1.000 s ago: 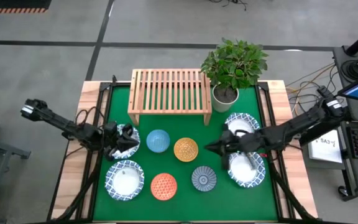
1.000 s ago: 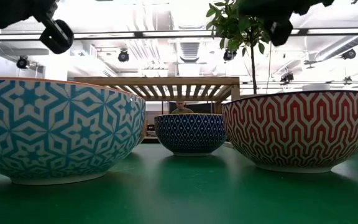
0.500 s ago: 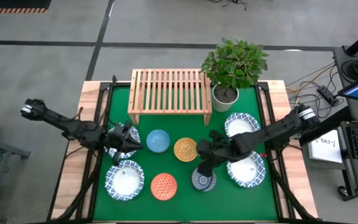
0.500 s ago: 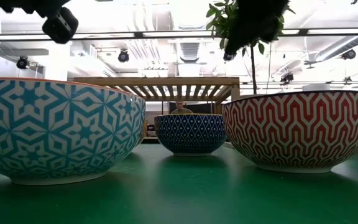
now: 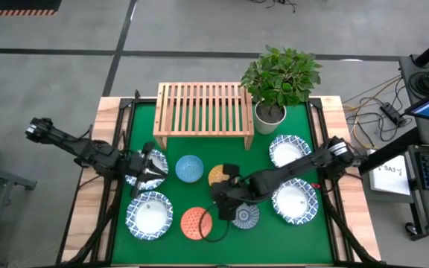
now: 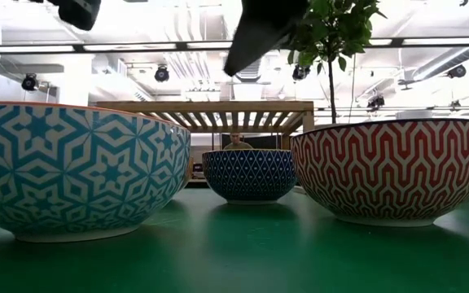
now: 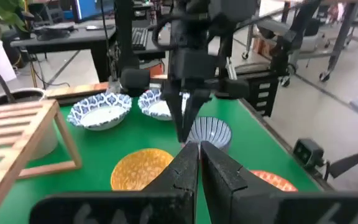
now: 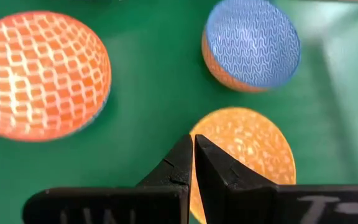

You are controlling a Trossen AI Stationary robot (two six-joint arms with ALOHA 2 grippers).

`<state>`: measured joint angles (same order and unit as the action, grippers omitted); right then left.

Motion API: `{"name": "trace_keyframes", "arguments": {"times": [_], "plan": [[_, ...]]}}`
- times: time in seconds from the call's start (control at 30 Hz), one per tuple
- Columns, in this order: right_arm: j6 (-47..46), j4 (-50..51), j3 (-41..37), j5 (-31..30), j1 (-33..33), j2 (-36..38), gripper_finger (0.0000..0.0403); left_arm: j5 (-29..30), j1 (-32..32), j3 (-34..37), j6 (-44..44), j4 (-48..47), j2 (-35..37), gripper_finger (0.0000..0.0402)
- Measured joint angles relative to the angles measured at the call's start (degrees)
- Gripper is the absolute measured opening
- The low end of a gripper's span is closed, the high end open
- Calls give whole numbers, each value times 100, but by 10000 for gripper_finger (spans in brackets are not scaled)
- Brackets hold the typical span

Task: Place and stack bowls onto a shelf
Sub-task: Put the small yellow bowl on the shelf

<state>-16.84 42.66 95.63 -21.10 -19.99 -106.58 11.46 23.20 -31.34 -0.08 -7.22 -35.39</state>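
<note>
On the green mat stand four white blue-rimmed bowls [image 5: 149, 216] [image 5: 289, 149] [image 5: 295, 202] [image 5: 134, 177] and four smaller ones: blue [image 5: 189, 168], yellow-orange [image 5: 219, 173], red-orange [image 5: 195, 222] and grey-blue [image 5: 246, 217]. The wooden shelf [image 5: 203, 112] stands at the far edge. My right gripper [image 5: 214, 197] is shut and hovers over the near edge of the yellow-orange bowl [image 8: 247, 149], among the small bowls. My left gripper [image 5: 161, 172] is shut above the far-left white bowl and partly hides it. In the low view both grippers are high above the bowls.
A potted plant [image 5: 278, 78] in a white pot stands at the shelf's right end. The bowls sit close together in two rows across the mat, with narrow gaps. Wooden table strips [image 5: 88, 216] flank the mat. A person shows far behind the shelf in the low view.
My right gripper has swept toward the table's left. It went from above the right-hand white bowls, past the grey-blue bowl, to the gap between the yellow-orange and red-orange bowls. My left gripper has stayed over its white bowl. No bowl has moved.
</note>
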Motion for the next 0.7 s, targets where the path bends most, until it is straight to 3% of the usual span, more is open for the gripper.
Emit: {"name": "trace_keyframes", "arguments": {"times": [0.7], "plan": [[100, -170, 165, 4, 88, -125, 9, 0, 0, -107, -190, 368, 57, 0]]}}
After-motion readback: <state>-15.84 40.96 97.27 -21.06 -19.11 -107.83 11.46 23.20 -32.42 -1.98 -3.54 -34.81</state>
